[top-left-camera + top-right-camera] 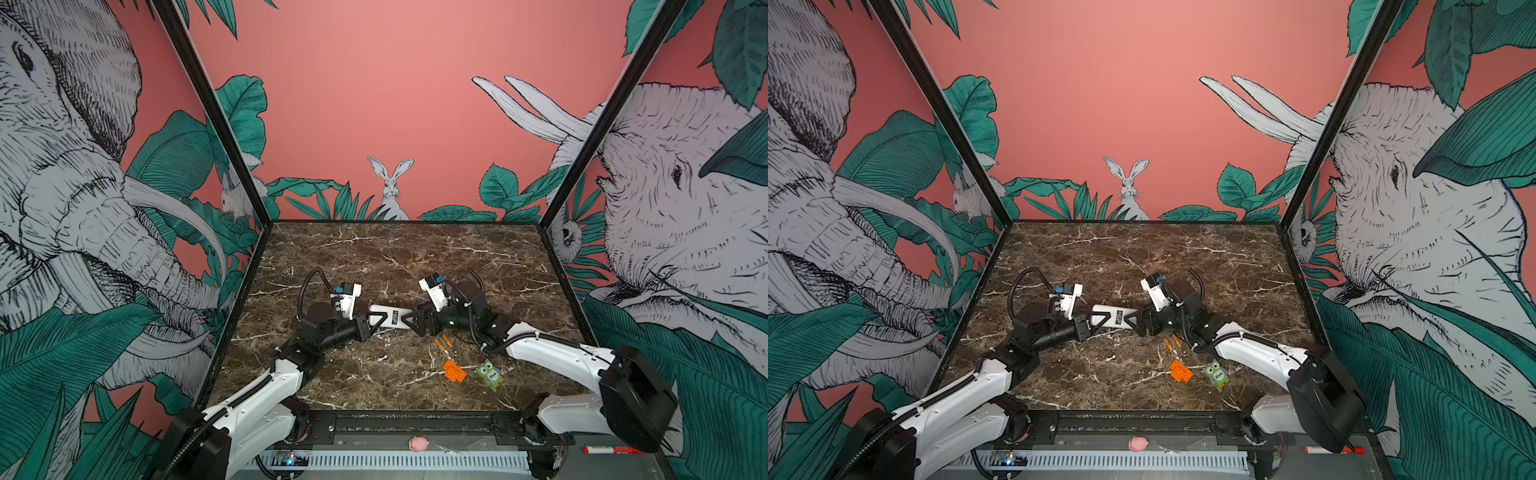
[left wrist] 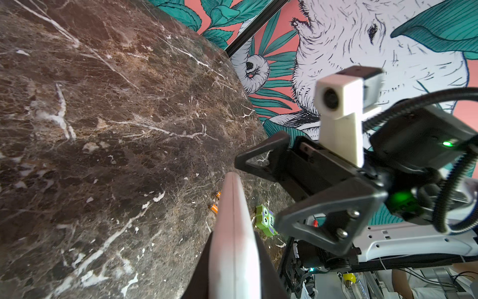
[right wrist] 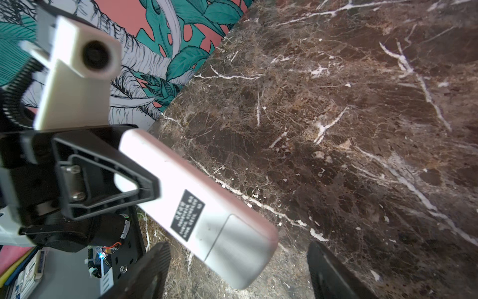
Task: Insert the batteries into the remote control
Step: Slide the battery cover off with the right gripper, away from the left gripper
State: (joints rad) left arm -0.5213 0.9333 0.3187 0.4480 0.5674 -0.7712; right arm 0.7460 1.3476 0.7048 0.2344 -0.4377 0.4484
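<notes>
The remote control (image 1: 388, 316) (image 1: 1115, 316) (image 3: 196, 202) is held level over the marble table, white back and black label up. My left gripper (image 1: 376, 320) (image 1: 1098, 320) (image 2: 234, 271) is shut on one end of it. My right gripper (image 1: 411, 322) (image 1: 1136, 322) (image 3: 238, 271) is open, its jaws on either side of the other end, where the battery cover (image 3: 232, 240) sits shut; there is a gap on both sides. Two orange batteries (image 1: 443, 342) (image 1: 1172, 343) (image 2: 214, 208) lie on the table just in front of the right gripper.
A flat orange studded brick (image 1: 454, 371) (image 1: 1180, 371) and a green owl toy (image 1: 489, 375) (image 1: 1217, 374) (image 2: 266, 220) lie nearer the front, right of centre. A pink toy (image 1: 417, 444) and a red marker (image 1: 606, 449) rest on the front rail. Patterned walls enclose three sides.
</notes>
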